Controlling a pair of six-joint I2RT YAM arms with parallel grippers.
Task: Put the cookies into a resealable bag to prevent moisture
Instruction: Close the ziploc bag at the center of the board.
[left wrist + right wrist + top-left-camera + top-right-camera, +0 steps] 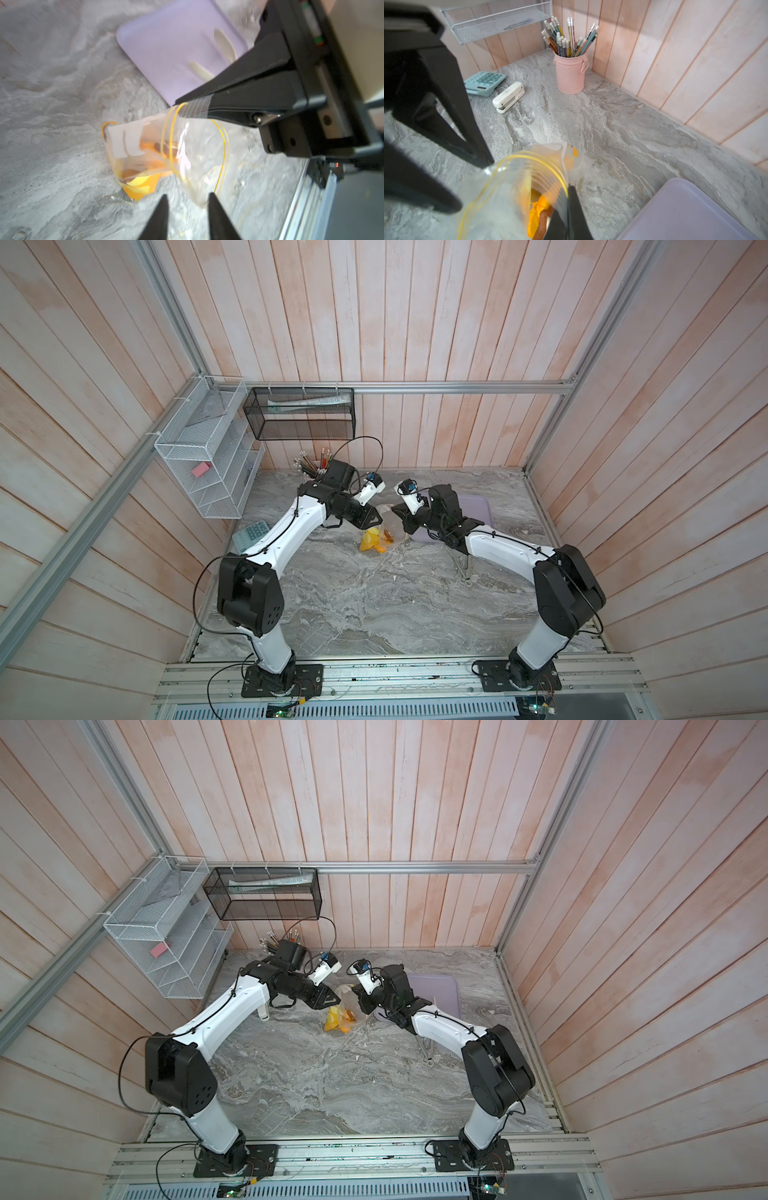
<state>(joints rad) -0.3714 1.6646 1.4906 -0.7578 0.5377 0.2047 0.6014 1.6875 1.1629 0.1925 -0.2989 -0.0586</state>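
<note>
Pale pink plank walls (415,323) closed in a grey marbled counter (374,605) on three sides, framed by aluminium rails (457,386). A white wire rack (199,456) hung on the left wall above the counter's left edge, with a black mesh basket (299,423) on the back wall beside it. A pink pot of pencils (570,74) stood in the far left corner. A teal calculator (483,83) and a white stapler (508,96) lay near the left edge. The light was soft and even.

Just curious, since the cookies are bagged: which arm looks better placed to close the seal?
Probably left: the left claw is open beside the bag mouth, while the right claw pinches its rim.
</note>
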